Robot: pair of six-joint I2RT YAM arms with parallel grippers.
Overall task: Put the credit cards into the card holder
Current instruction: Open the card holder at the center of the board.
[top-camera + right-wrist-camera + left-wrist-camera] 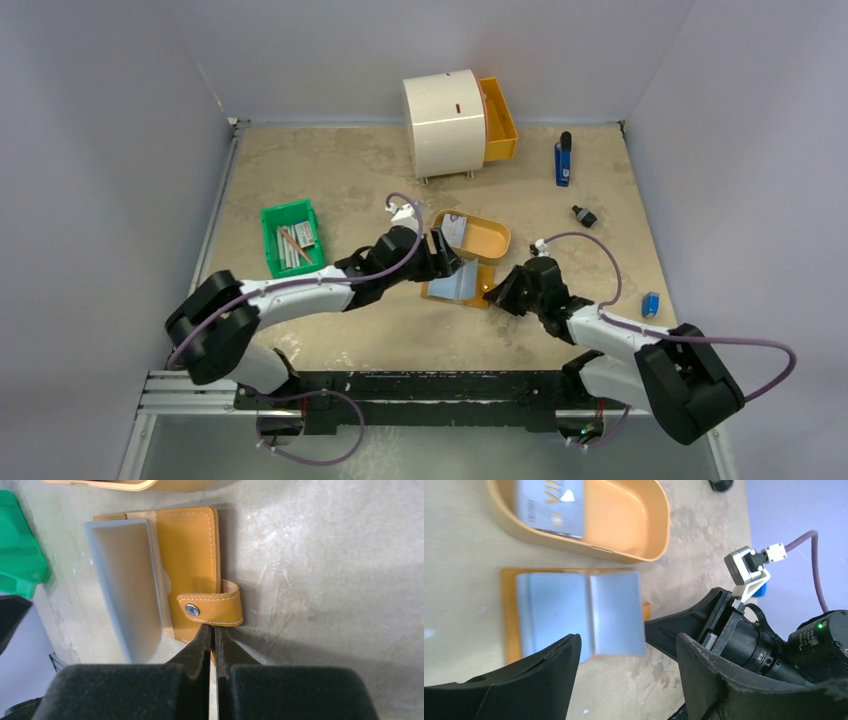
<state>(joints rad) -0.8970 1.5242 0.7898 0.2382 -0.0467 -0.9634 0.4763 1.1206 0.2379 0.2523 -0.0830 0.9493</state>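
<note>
Right wrist, gripper [212,630] closed, touching card holder [190,555]

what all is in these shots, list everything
card: one seen, pale grey-blue, in the tray
holder: one, tan, grey-blue inside, open, mid table
tray: one, orange, just behind the holder
bin: one, green, left
bars: a few, grey, in the bin
drum: one, white, back
drawer: one, orange, at the drum's right side
blue tool: one, back right
black piece: one, small, right
blue piece: one, small, right, nearer the arms
table: one, beige
left gripper: open, over the holder
right gripper: shut, tips at the holder's edge
</note>
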